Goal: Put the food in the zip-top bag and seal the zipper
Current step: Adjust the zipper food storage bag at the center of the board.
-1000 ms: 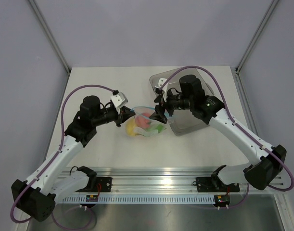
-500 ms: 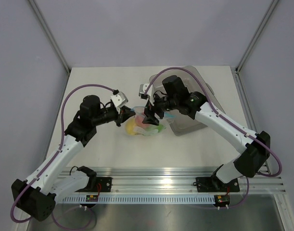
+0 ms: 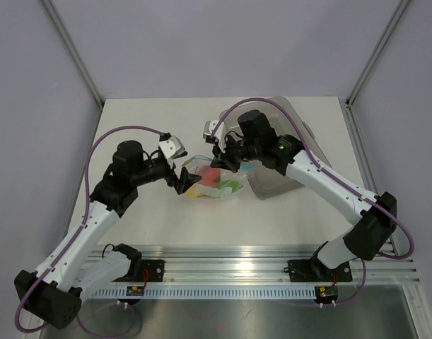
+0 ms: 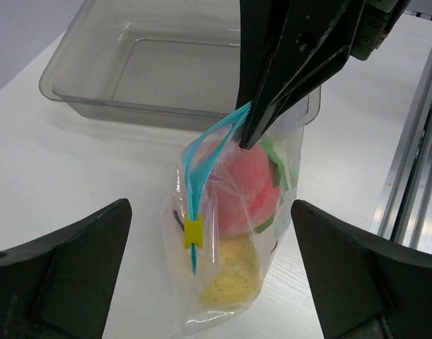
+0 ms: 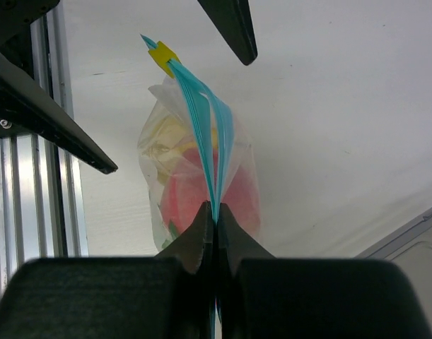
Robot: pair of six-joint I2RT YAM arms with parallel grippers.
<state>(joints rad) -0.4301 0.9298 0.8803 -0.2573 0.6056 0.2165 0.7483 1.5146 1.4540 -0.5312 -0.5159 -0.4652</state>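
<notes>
Two grippers meet at the bag [image 3: 210,181], which sits just beside the tray [image 3: 283,180] and holds the food, a red piece [image 4: 245,185] and a yellow piece [image 4: 233,281]. The right gripper [image 5: 214,212] pinches the zipper [image 5: 200,116] near its middle. The left gripper [image 3: 182,178] gapes wide around the end away from the tray, apart from the bag.

- The zip-top bag [image 4: 180,311] is clear and crinkly. Its zipper edge is uppermost, and a middle part of that edge is pinched tight in my right gripper [image 5: 216,212].
- The zipper [image 5: 196,116] is a light blue strip with a yellow slider [image 5: 162,56] at the end away from my grip. Its two tracks bow apart between the slider and my grip.
- The food [image 4: 244,212] sits inside the bag: a yellow piece [image 4: 230,282] at the slider end, a red-pink piece [image 4: 247,183] in the middle, and a green piece [image 4: 276,159] toward my grip.
</notes>
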